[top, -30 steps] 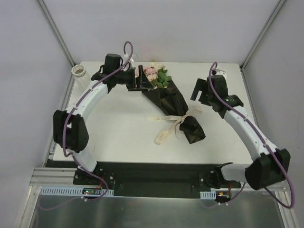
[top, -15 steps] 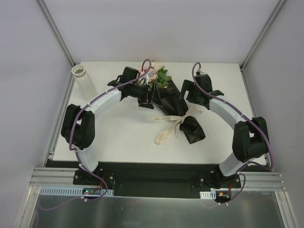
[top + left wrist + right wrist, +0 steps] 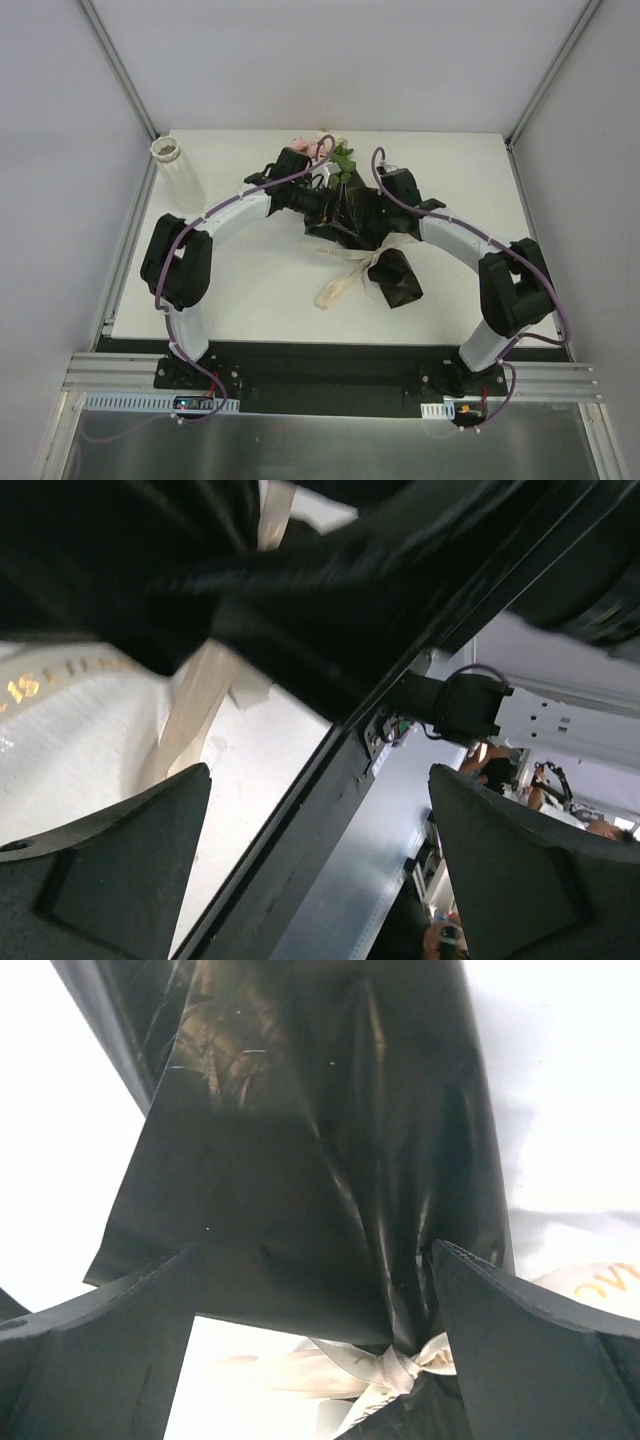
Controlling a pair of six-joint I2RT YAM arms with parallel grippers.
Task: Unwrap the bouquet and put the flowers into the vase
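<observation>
At the top view's centre lies the black-paper bouquet of pink and cream roses (image 3: 330, 1140); the left gripper (image 3: 318, 780) and right gripper (image 3: 315, 1250), both spread wide, flank it. The white ribbed vase (image 3: 166, 151) stands upper left.

I see a white table (image 3: 250, 290) boxed in by pale grey walls (image 3: 330, 60) at 9, 12 and 3 o'clock. Slim metal posts (image 3: 119, 68) rise at 11 and 1. At 6 lies a black plate (image 3: 320, 362), then a shiny steel sheet (image 3: 330, 452). Light looks soft and even.
</observation>
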